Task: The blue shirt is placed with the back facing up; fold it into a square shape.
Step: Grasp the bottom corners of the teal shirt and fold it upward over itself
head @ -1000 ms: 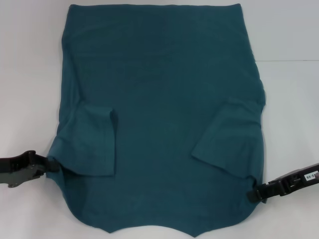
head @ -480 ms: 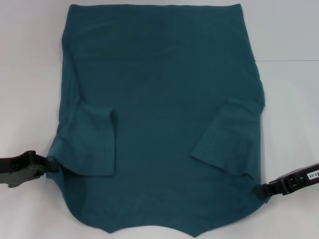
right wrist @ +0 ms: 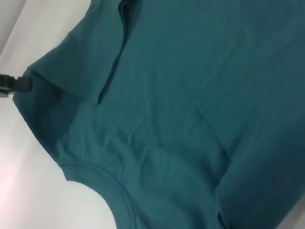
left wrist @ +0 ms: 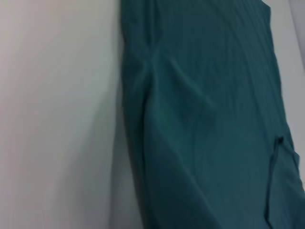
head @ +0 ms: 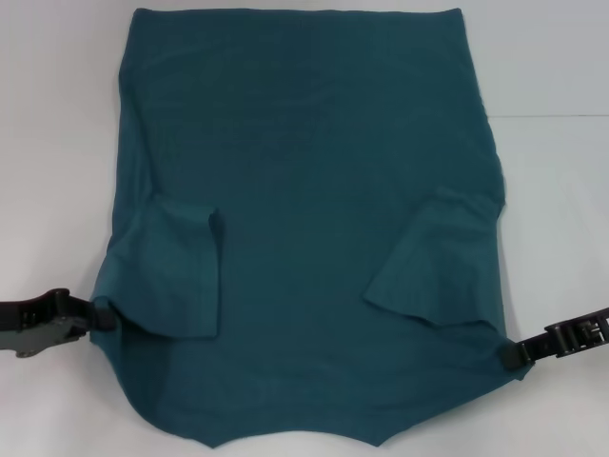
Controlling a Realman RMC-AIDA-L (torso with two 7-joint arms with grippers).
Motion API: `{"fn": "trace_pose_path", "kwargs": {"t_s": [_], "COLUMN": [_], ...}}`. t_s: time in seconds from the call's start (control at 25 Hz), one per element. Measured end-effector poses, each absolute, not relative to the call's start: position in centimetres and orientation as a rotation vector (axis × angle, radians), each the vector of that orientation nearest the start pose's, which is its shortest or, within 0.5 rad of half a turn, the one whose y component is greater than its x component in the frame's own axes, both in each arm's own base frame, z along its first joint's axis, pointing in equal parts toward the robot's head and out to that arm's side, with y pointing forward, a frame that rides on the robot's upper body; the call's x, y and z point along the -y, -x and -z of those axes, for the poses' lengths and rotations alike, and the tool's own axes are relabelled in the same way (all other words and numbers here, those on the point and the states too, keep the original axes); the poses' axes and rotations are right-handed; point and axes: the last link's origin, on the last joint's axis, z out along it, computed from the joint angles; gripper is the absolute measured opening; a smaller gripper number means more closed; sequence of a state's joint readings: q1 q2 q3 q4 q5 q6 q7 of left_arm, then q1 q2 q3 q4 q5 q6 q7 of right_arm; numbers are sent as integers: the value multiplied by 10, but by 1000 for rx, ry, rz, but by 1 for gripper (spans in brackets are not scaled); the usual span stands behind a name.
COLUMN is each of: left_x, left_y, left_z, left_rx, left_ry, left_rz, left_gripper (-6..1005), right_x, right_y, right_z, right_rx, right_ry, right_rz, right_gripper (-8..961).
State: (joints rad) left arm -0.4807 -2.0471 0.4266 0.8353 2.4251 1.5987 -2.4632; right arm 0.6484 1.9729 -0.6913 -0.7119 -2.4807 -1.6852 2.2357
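left claw (head: 95,317): at near-left shoulder edge of shirt, tips buried in cloth, apparently pinching it.
shirt (head: 304,190): large dark teal-blue soft cotton T-shirt, flat on white bench (head: 57,143), plain back up, collar nearest robot, hem far; both short sleeves folded inward onto body.
right claw (head: 514,355): at near-right shoulder corner, tips meeting cloth edge, apparently pinching too.
step: judged sleeves done, shoulders gripped for lengthwise fold.
next move: likely lift both corners evenly, carry collar end toward hem, keep sleeves tucked.
left wrist view: side edge and ridged wrinkles, sleeve seam; no claw visible.
right wrist view: curved neckline rib, sleeve-fold slit, and left claw tip (right wrist: 14,85) at cloth edge.
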Motion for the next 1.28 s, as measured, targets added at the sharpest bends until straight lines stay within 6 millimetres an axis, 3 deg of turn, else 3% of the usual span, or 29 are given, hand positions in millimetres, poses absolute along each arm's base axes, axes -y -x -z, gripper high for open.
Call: {"fn": "trace_pose_path", "kwargs": {"t_s": [0.4, 1.0, 1.16, 1.28], "left_x": [-292, -251, -255, -271], "left_y": [330, 337, 333, 326], "left_z": [-60, -64, -62, -61], "left_rx": [-2310, -2263, -2233, -2213], "left_ry": [-2341, -2268, -2281, -2310], "left_rz": [-468, -294, -285, -308], "left_gripper": [27, 27, 26, 26], "right_x": [-317, -293, -292, -301], "right_y": [-286, -303, -305, -302], "right_z": [-34, -43, -44, -47], "right_rx": [-1776, -1903, -1911, -1892], "right_ry": [2639, 2627, 2613, 2584], "right_rz": [3, 108, 83, -21], "right_gripper": [50, 50, 50, 49]}}
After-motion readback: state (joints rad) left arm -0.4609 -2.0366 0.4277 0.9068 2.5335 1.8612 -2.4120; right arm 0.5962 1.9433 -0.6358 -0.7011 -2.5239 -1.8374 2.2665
